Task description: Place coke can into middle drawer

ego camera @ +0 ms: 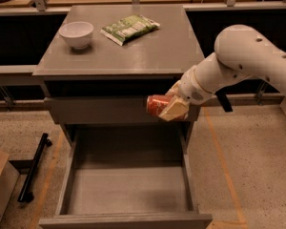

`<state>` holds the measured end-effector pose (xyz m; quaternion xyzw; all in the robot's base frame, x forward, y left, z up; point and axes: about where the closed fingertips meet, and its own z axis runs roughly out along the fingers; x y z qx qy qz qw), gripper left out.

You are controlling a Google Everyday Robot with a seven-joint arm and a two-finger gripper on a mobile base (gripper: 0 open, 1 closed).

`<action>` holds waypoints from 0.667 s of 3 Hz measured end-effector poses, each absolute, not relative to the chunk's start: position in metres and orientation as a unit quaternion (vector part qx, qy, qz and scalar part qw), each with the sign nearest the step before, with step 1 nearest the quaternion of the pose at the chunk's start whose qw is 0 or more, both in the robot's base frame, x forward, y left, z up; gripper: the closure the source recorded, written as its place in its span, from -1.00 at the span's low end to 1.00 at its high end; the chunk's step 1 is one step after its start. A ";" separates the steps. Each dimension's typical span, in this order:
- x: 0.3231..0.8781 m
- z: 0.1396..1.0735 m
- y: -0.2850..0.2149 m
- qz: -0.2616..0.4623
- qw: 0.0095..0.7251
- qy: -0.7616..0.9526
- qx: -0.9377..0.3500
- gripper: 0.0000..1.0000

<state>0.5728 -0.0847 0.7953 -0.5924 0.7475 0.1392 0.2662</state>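
Observation:
My gripper (166,108) is shut on the red coke can (156,104), which lies sideways between the tan fingers (174,109). It hangs in front of the closed upper drawer front, at the cabinet's right side, above the open middle drawer (128,190). That drawer is pulled out toward the camera and its smooth grey floor is bare. My white arm reaches in from the right.
On the grey cabinet top (157,51) stand a white bowl (76,34) at the left and a green snack bag (129,29) in the middle. A black bar (33,168) and a cardboard box (0,185) lie on the floor to the left.

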 end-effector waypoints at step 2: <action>0.568 0.770 -0.075 0.166 0.273 0.740 -0.592 1.00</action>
